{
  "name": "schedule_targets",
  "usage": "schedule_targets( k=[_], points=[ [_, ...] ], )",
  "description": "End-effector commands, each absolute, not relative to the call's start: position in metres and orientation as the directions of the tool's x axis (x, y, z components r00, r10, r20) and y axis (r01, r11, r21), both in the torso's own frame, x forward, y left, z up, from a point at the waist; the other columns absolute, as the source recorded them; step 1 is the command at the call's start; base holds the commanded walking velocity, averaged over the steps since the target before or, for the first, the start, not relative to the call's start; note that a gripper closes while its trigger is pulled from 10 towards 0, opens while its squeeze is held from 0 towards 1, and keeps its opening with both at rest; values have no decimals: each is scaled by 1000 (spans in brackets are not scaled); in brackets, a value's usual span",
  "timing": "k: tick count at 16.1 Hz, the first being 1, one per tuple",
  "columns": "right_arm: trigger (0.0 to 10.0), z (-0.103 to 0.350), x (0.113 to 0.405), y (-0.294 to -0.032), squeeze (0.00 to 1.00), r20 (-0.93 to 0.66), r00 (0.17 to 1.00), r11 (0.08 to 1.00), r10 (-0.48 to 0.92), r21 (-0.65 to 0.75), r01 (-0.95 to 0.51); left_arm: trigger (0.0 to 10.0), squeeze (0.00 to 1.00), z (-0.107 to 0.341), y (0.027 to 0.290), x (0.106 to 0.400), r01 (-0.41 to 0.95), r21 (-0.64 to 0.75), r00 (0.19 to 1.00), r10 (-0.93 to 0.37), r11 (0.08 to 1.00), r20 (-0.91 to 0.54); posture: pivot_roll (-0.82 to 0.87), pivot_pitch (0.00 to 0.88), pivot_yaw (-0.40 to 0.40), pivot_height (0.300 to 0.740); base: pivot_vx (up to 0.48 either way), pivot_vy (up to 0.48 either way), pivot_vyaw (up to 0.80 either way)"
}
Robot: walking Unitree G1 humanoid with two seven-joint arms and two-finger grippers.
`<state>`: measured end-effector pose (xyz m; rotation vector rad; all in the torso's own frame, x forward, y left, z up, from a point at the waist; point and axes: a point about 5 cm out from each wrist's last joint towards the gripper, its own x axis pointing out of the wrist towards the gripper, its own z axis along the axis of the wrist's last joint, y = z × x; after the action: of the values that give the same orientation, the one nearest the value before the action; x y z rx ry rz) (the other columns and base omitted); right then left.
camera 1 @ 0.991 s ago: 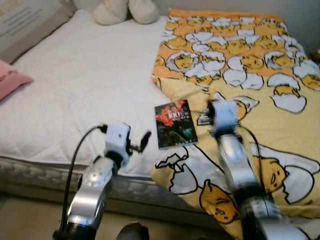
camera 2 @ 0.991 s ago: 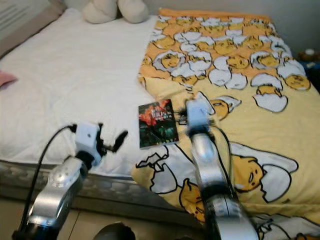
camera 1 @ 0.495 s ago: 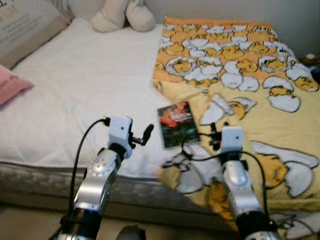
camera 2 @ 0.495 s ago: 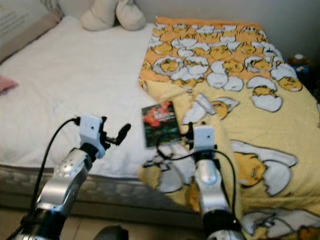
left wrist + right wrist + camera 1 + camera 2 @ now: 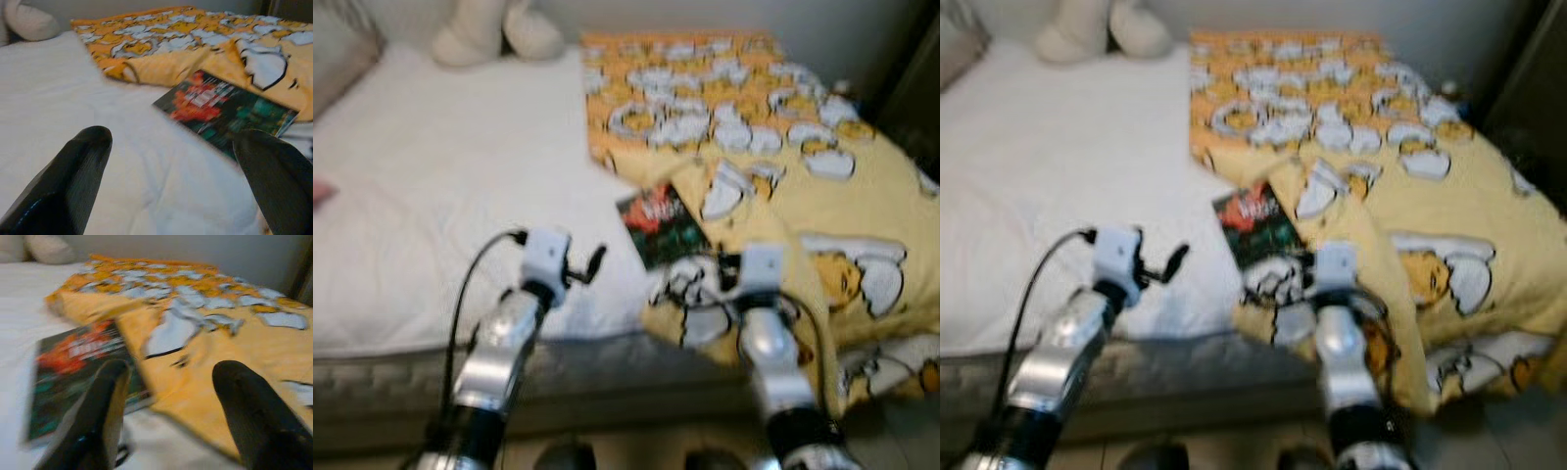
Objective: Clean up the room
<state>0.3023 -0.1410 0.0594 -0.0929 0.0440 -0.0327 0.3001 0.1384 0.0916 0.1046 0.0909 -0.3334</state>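
A white bed [image 5: 431, 225] carries a yellow egg-print blanket [image 5: 773, 166] on its right half, with a pale plush toy [image 5: 494, 29] at the head. A dark book [image 5: 661, 225] lies at the blanket's edge, no corner under a fold. The right gripper [image 5: 171, 396] hovers low beside it, fingers apart; the left gripper [image 5: 171, 166] is also spread, over the bare sheet. The likely risk is a pinch catching blanket with the book, dragging the fold; blur may also spoil the aim.
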Motion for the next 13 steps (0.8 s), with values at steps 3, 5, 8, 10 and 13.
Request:
schedule_targets(
  k=[3, 5, 8, 10, 13],
  points=[
    [10000, 65, 307, -138, 0, -25, 1000, 994, -7, -105, 4, 10000, 0, 91, 132, 301, 332, 91, 941, -323, 939, -97, 2, 0, 35, 653, 0, 0, 0],
    [10000, 65, 308, -138, 0, -25, 1000, 994, -10, -111, 7, 10000, 0, 91, 129, 300, 340, 82, 939, -332, 937, -93, 2, 0, 36, 653, 0, 0, 0],
    [10000, 67, 308, -134, 0, -16, 1000, 996, 20, -82, -21, 10000, 0, 96, 124, 298, 385, 41, 922, -383, 922, -50, 1, 0, 38, 653, 0, 0, 0],
    [10000, 68, 308, -134, 0, -12, 1000, 996, 10, -83, -11, 10000, 0, 99, 122, 297, 406, 45, 914, -405, 913, -34, 1, 0, 41, 653, 411, 0, -784],
    [10000, 77, 310, -133, 0, 41, 999, 992, 11, -125, -6, 10000, 0, 104, 122, 297, 406, 55, 914, -407, 912, -10, 2, 0, 40, 653, 477, 0, -260]
  ],
)
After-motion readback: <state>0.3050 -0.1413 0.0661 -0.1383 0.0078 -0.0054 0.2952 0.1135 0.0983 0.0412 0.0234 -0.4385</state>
